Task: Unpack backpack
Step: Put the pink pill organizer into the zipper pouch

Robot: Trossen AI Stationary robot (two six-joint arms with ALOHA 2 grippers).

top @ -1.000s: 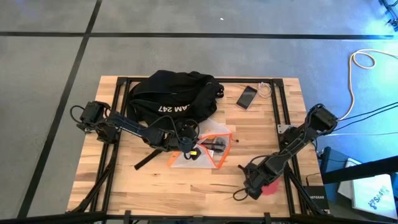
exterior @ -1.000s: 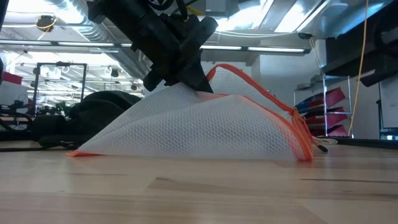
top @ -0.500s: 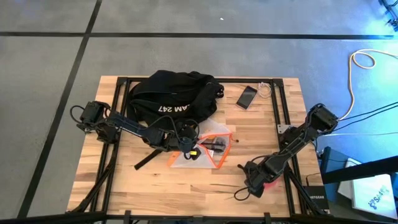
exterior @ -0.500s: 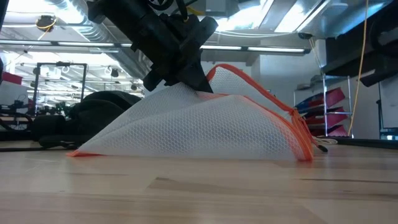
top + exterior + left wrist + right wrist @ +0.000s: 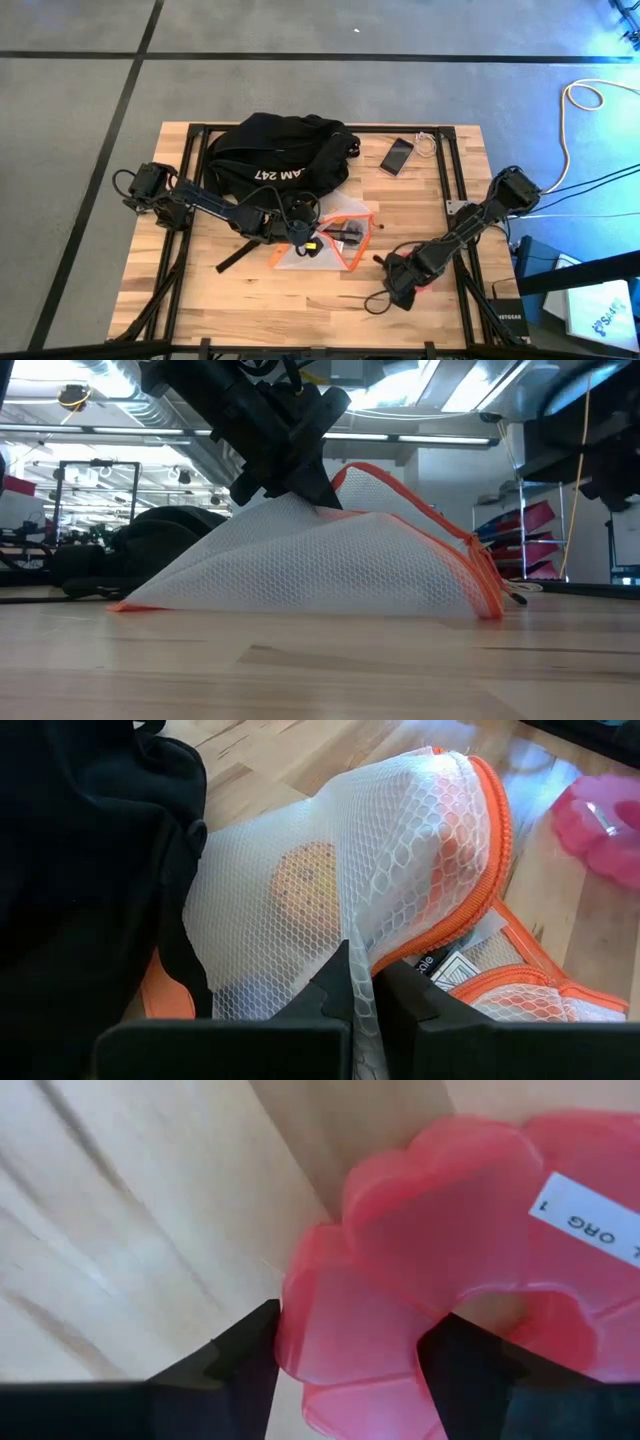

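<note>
While my left gripper [image 5: 362,982] pinches shut on the white orange-trimmed mesh pouch [image 5: 335,238] beside the large black fabric backpack [image 5: 275,155], my right gripper's [image 5: 345,1348] half-open fingers straddle a pink scalloped plastic piece [image 5: 440,1270]; it may slip free.

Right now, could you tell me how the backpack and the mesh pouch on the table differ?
The backpack is black, opaque fabric with white lettering; the mesh pouch is white see-through netting with orange trim. The backpack is clearly larger and lies nearer the table's far edge; the pouch lies mid-table. The left gripper is shut on the pouch's mesh; nothing grips the backpack. Both are soft and rest on the wooden table.
</note>
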